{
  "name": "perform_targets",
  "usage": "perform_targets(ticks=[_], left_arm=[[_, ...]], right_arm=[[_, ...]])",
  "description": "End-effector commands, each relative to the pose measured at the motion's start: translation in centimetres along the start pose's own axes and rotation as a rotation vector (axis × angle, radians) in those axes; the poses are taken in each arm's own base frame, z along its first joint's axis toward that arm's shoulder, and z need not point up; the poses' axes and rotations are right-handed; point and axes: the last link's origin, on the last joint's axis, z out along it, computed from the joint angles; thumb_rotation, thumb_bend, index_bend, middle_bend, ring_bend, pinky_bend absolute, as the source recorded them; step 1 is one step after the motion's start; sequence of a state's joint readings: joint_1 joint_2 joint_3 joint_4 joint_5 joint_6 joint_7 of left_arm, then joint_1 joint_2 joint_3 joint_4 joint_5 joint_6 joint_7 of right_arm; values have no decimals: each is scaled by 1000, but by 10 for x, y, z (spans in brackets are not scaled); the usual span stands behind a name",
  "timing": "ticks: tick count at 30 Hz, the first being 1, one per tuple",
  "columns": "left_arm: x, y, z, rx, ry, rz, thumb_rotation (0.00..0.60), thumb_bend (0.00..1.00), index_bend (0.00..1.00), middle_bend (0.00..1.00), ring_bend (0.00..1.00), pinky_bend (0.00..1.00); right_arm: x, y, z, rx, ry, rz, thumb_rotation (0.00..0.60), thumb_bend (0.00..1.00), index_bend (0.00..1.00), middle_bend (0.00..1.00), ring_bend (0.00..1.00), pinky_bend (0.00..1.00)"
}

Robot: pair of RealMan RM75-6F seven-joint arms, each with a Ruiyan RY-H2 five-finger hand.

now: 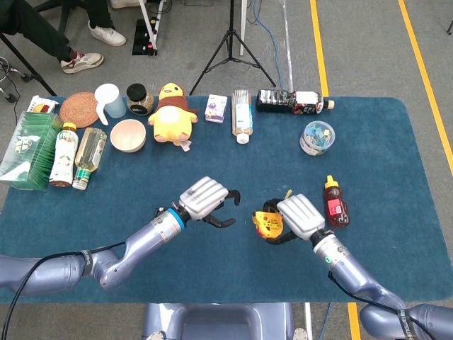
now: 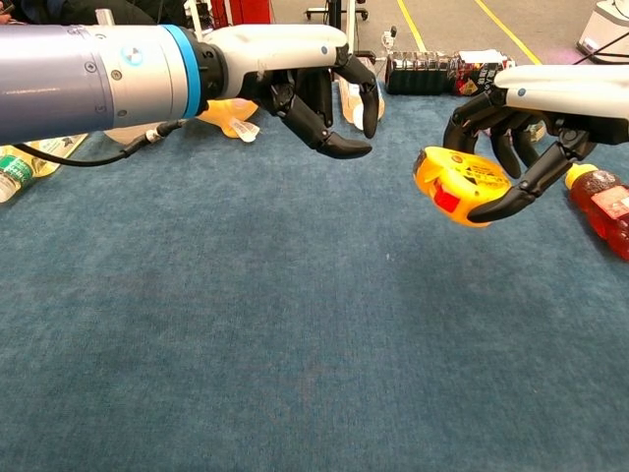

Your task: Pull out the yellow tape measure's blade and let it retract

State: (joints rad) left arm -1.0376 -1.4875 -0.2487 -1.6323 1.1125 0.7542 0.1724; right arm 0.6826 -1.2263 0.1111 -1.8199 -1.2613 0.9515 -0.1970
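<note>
Tape measure (image 2: 459, 183): held clear above the blue table (image 2: 295, 344), long axis level, red-buttoned end facing the left hand.
Right hand (image 2: 531, 128): fingers curled around the tape measure from above.
Left hand (image 2: 310, 79): empty, fingers loosely curled and apart, near the tape measure.
Sauce bottle (image 1: 335, 202): lying just to the right of the right hand.

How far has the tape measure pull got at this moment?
Done: the right hand holds the yellow plastic tape measure off the blue tablecloth. In hand: the left hand is beside it, fingers apart, touching nothing. Left: no blade shows pulled out, so gripping, pulling and releasing it all remain.
</note>
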Motion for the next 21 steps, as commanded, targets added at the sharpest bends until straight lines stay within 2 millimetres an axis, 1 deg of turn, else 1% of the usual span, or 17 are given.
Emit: perform_targets(ticks=[1,9,21], left_arm=[[-1,4,3,-2,-10,-41,410,297,386,1000,1000,982],[-1,8,8,-10,-25,-68,409,298,386,1000,1000,982],[1,13,11,-16,-37,-95,413,297,395,1000,1000,982]], right_arm=[[1,-3,0,9,0,2,443,258,585,617,599,592],[3,-9,-1,32,10,9,444,256,585,617,599,590],[4,-13,0,57,24,17,444,257,585,617,599,589]])
